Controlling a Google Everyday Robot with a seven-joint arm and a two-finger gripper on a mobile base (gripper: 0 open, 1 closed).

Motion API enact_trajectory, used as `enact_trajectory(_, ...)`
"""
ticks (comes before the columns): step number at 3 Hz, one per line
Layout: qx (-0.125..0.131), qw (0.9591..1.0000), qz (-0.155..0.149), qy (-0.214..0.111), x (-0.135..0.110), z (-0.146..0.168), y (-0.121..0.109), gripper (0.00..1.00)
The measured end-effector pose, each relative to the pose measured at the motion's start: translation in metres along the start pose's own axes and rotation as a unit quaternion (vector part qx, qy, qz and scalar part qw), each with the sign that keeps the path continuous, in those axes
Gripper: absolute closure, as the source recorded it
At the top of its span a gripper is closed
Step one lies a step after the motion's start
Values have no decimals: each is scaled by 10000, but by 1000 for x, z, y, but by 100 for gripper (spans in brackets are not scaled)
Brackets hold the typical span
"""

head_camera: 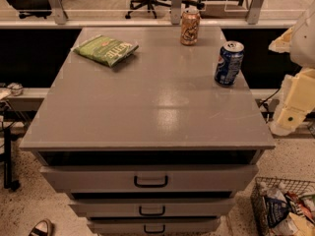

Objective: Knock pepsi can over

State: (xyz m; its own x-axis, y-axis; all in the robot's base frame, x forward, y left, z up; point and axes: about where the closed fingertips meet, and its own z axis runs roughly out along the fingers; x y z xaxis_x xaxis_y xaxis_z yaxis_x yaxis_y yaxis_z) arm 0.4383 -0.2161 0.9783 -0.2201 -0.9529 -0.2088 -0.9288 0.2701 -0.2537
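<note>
One camera, high before the cabinet [147,102], looking down (fairly near) — gripper [289,113] at right edge.

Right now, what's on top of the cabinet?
Pepsi can upright by the right edge, tan can at the back, chip bag back left; what lies under the bag is hidden. The gripper hangs off the right side.

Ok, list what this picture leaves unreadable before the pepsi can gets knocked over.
1. Gripper, camera view: raised above the cabinet top's height, off its right side, clear of the pepsi can; the right edge cuts its arm off.
2. Pepsi can's back: hidden by the can itself.
3. Wire basket, bottom right: cut by the corner; contents too jumbled to name.
4. Shoe, bottom left: mostly cut by the bottom edge.
</note>
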Motion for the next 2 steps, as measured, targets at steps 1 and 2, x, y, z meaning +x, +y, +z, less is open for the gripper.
enact_trajectory(1,1,10000,0,0,0,0,0,0)
enact_trajectory(2,22,9999,15,-110,2,4,-5,0)
